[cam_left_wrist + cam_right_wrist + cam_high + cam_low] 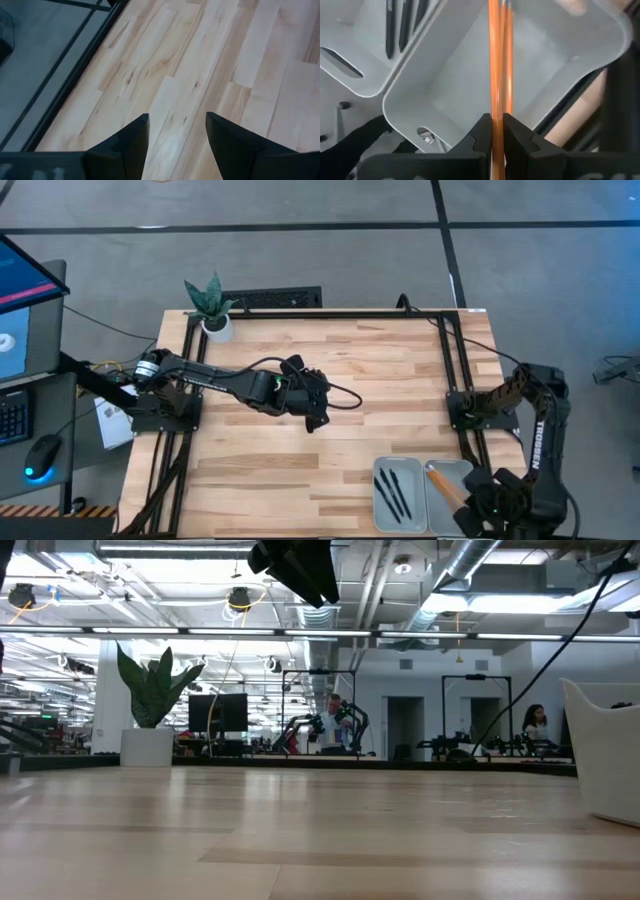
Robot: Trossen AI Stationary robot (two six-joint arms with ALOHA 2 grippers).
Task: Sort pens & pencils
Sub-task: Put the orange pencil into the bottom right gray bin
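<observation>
Two white trays stand side by side at the table's near right. The left tray (379, 520) holds three black pens (395, 492) lying on its floor, also seen in the right wrist view (395, 25). My right gripper (497, 127) points down over the right tray (455, 90), shut on an orange pencil (440, 485). A second orange line runs close beside it; whether that is another pencil, I cannot tell. My left gripper (177, 135) hovers open above bare wood at the table's middle (315, 418), holding nothing. My right gripper pinches the orange pencil's shaft (495, 107) between its two fingers, coming from above with the fingers across it. The pencil runs out from the fingers over the right tray's floor. Whether its far end (432, 472) touches the tray, I cannot tell.
A potted plant (212, 305) stands at the table's far left corner. Black frame rails (455, 360) run along the table's left and right sides. The wide middle of the wooden table (380, 400) lies bare. In the low view the tray's wall (600, 750) rises at the right.
</observation>
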